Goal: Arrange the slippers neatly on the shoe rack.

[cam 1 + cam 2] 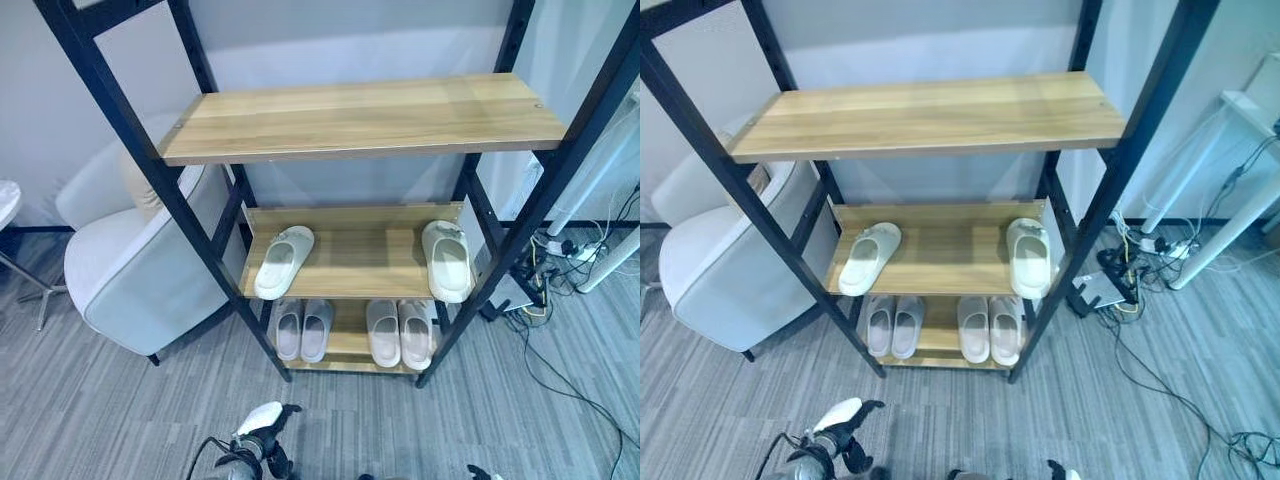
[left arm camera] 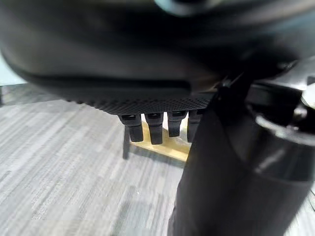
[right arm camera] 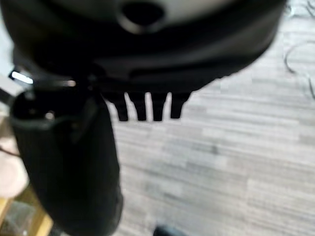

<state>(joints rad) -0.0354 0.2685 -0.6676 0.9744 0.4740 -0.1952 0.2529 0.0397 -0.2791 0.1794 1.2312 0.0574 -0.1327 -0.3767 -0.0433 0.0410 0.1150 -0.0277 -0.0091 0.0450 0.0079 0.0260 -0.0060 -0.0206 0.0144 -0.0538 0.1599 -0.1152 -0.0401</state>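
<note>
The shoe rack (image 1: 360, 120) stands beside a white armchair (image 1: 130, 270). Two cream slippers (image 1: 284, 261) lie far apart on its middle shelf, two pairs (image 1: 400, 333) on the bottom. Below the rack, the left hand (image 2: 155, 125) and right hand (image 3: 147, 105) hang with straight fingers, holding nothing.

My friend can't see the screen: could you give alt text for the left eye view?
A black-framed shoe rack: top shelf bare, two cream slippers far apart on the middle one, two neat pairs at the bottom. A white armchair stands beside it.
</note>
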